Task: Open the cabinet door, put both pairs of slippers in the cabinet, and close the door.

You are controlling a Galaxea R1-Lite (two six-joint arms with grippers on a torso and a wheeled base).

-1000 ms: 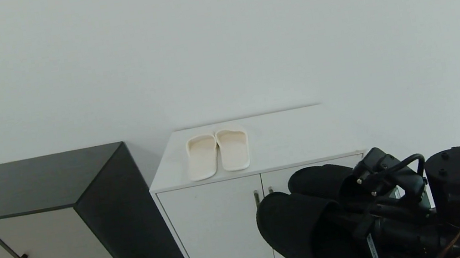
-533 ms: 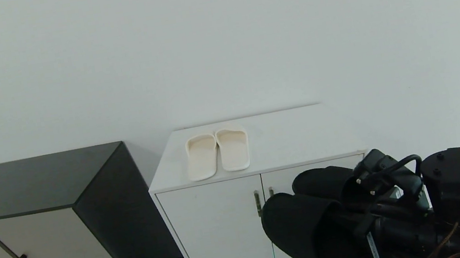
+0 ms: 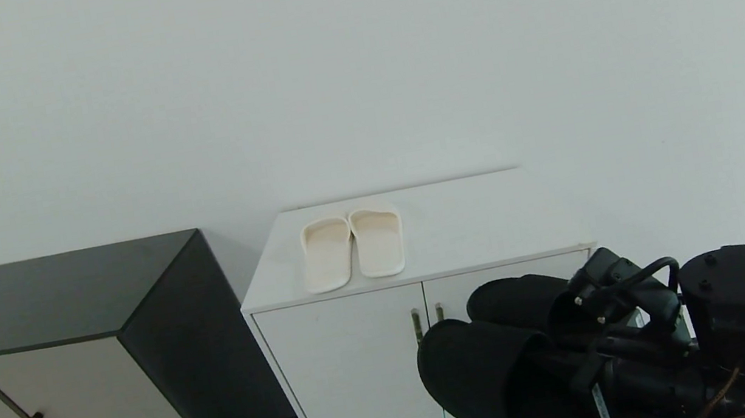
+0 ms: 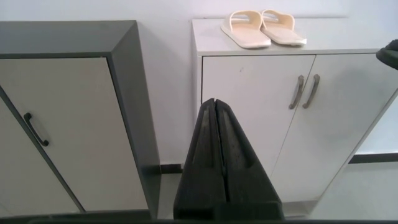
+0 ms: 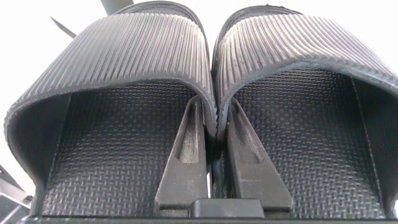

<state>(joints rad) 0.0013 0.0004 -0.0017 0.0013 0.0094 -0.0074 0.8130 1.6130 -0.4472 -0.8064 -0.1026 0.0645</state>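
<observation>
A pair of cream slippers (image 3: 352, 246) (image 4: 264, 28) lies side by side on top of the white cabinet (image 3: 465, 224) (image 4: 249, 93). Both cabinet doors are closed, with two metal handles (image 3: 428, 323) (image 4: 305, 91) at the middle seam. My right gripper (image 5: 214, 155) is shut on the pair of black slippers (image 3: 508, 359) (image 5: 155, 74), one finger inside each slipper and their inner walls pinched together. I hold them in the air in front of the right door. My left gripper (image 4: 217, 143) hangs shut with nothing in it, low and back from the cabinet front.
A dark-framed cabinet (image 3: 57, 296) (image 4: 68, 37) with pale doors and black handles stands close beside the white cabinet on its left. A plain white wall (image 3: 350, 70) rises behind both. A dark skirting strip (image 4: 373, 158) runs along the floor.
The right arm with the black slippers has barely moved. The cream slippers and the doors have not moved.
</observation>
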